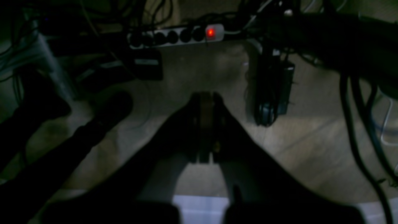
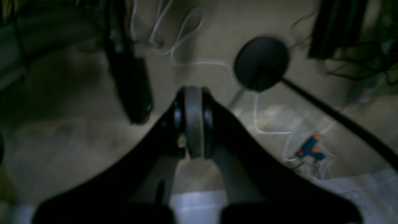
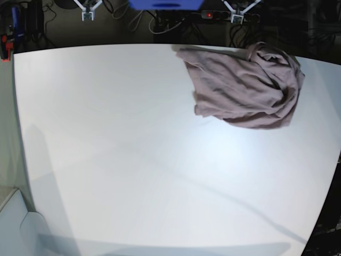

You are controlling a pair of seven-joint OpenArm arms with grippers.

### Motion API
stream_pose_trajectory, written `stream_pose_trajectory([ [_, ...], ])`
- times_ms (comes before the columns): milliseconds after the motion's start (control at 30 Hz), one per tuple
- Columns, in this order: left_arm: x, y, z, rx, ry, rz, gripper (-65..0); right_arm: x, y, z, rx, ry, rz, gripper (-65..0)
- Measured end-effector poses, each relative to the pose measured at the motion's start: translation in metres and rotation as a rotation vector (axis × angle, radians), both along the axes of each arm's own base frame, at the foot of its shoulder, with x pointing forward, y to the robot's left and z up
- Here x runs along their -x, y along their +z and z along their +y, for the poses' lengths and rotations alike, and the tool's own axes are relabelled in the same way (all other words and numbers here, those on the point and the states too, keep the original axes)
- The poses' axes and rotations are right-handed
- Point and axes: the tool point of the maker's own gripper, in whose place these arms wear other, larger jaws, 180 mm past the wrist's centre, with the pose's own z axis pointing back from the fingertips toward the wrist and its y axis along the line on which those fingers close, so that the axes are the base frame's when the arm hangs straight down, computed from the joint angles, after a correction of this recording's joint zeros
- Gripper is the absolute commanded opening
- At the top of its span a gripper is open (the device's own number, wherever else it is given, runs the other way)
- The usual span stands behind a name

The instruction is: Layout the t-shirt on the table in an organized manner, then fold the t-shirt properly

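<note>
The mauve t-shirt (image 3: 245, 85) lies crumpled in a heap at the far right of the white table (image 3: 133, 160), touching its far edge. The tips of both grippers show in the base view. In the left wrist view my left gripper (image 1: 205, 101) is shut and empty, over the dim floor past a strip of white table edge (image 1: 202, 208). In the right wrist view my right gripper (image 2: 193, 95) is also shut and empty, above the floor, with the white table edge (image 2: 199, 203) below it. The t-shirt is out of both wrist views.
A power strip with a red light (image 1: 177, 35) lies on the floor among cables, and shows in the base view (image 3: 209, 15). A black round stand base (image 2: 261, 63), white cables and a blue-orange tool (image 2: 309, 149) lie on the floor. A blue object (image 3: 165, 4) sits beyond the far edge.
</note>
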Motion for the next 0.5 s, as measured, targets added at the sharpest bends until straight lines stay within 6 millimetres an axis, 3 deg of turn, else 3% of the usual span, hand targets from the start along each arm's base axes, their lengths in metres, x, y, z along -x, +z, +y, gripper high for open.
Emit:
stream_pose_trajectory([
  [167, -0.021, 0.037, 0.012, 0.061, 0.099, -0.132, -64.8, -0.015, 0.04, -0.011, 0.036, 0.006, -0.121, -65.0],
  [333, -0.029, 0.074, 0.034, 0.104, 0.154, -0.163, -64.8, -0.042, 0.087, -0.015, 0.061, 0.037, -0.255, -65.0],
  [500, -0.043, 0.111, 0.017, 0.168, 0.112, -0.247, -64.8, -0.062, 0.135, -0.007, 0.066, 0.076, -0.367, -65.0],
])
